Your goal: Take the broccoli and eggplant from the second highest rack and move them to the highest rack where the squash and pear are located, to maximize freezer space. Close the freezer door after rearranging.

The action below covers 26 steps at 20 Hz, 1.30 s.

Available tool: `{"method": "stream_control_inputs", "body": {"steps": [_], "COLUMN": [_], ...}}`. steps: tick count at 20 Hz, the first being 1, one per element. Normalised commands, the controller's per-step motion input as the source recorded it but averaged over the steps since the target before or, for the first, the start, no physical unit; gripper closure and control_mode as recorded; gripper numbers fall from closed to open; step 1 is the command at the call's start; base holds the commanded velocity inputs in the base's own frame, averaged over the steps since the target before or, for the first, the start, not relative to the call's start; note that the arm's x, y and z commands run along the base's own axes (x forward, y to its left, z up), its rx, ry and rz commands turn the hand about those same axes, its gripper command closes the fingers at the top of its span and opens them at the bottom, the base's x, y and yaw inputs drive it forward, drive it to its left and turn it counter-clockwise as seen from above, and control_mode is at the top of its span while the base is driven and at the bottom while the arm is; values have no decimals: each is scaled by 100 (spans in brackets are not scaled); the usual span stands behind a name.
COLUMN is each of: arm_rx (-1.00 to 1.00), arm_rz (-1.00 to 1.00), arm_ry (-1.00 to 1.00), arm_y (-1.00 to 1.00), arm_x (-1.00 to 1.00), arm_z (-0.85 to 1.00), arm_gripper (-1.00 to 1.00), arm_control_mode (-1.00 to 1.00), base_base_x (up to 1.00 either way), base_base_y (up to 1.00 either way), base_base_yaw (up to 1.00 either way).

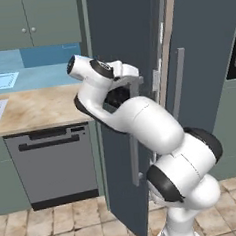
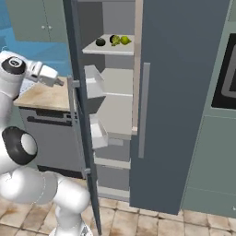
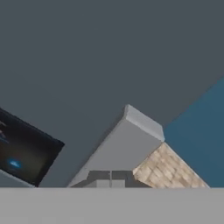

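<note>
Flat, even rendered light throughout, soft faint shadows, no glare, slightly blurry low-resolution edges.

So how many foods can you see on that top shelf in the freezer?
3, maybe more. A dark one sits at the left; a green lumpy one is mid-shelf; a yellow-green one is beside it. Something dark behind may be a fourth, partly hidden.
</note>
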Motion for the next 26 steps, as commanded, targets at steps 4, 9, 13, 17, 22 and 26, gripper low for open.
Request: {"method": "stream_control_inputs", "body": {"steps": [4, 9, 13, 17, 22, 26], "arm_rx": [0, 4, 8, 10, 8, 7], "arm_rz": [12, 21, 24, 24, 18, 14], "arm_ry": [-18, -9, -3, 0, -6, -11], "arm_y": [-100, -100, -81, -39, -2, 5], "arm_x": [1, 44, 88, 100, 81, 64], "arm_z": [0, 0, -2, -3, -8, 0], "arm_gripper": [100, 100, 100, 100, 100, 100], "arm_control_mode": [-100, -100, -100, -100, -100, -100], "base_base_x": [0, 0, 0, 0, 0, 0], "base_base_y": [0, 0, 0, 0, 0, 0], "base_base_yaw": [0, 0, 0, 0, 0, 0]}}
